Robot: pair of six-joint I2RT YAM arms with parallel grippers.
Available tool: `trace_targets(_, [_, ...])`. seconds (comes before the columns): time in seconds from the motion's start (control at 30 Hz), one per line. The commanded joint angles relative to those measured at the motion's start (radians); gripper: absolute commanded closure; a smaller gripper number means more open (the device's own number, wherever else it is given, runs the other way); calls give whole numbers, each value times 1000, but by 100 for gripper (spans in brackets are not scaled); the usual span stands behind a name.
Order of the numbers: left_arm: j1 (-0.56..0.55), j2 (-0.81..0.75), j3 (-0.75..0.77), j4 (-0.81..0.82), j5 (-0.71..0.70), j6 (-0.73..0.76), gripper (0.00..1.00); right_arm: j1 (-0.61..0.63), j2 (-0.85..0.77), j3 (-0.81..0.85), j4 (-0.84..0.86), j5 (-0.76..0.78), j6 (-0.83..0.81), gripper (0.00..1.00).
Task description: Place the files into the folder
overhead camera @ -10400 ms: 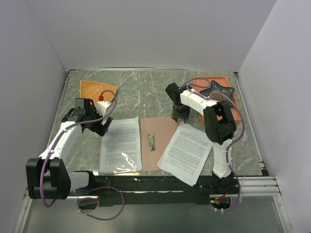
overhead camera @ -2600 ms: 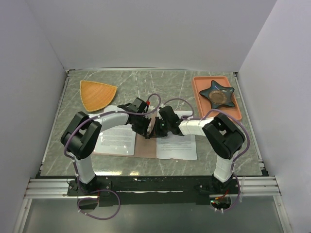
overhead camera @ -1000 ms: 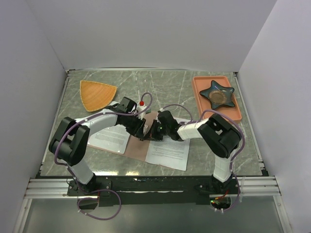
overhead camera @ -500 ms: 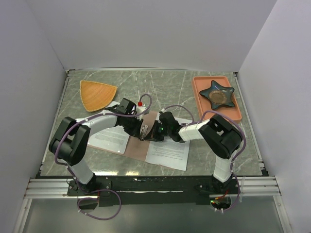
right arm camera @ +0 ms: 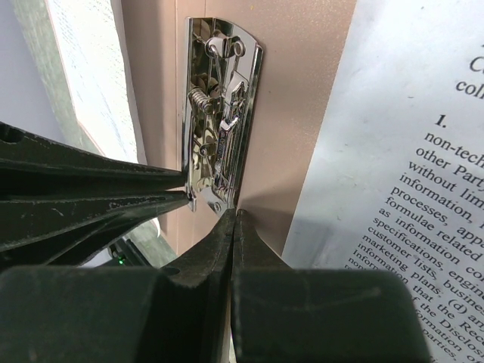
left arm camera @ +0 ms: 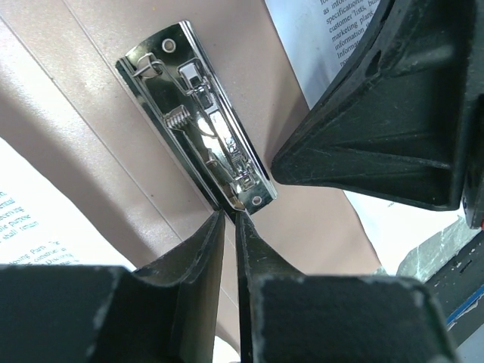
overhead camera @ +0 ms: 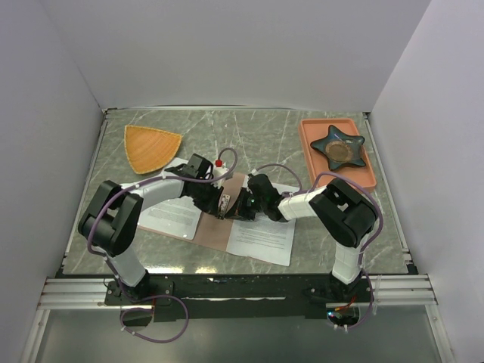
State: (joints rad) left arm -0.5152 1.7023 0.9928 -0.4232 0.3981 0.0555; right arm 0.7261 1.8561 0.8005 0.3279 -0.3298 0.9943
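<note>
Over the metal clip at the spine of the folder, both of my arms bend inward from their bases and meet low, elbows out, wrists tipped down toward the card.

My left gripper comes at the clip from the left. Its fingers are drawn nearly together, with only a thin slit between them, and their tips sit right at one end of the clip. I cannot tell whether they pinch the clip's edge or merely touch it.

My right gripper comes from the right, its fingers pressed flat against each other with nothing between them. The closed tip rests at the same end of the clip.

The folder lies open and flat under the clip. One of the files lies left of the clip, partly on the card. The other sheet lies right of the clip, overlapping the folder's right edge and reaching onto the table.

Grey-green marbled stone covers the table. Far left of the clip, toward the back, sits an orange fan-shaped plate. Far right of the clip, a salmon tray holds a dark star-shaped dish. Plain white walls close in the back and both sides.
</note>
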Motion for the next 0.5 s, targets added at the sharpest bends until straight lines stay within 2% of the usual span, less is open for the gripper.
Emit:
trace_targets(0.0, [-35,43,-16,23,-10,-11,83,-4,80,-61,-277,138,-59,100])
trace_targets(0.47, [-106,129,7,18,-99,-40,90,62,127,-23,-280,137,-33,100])
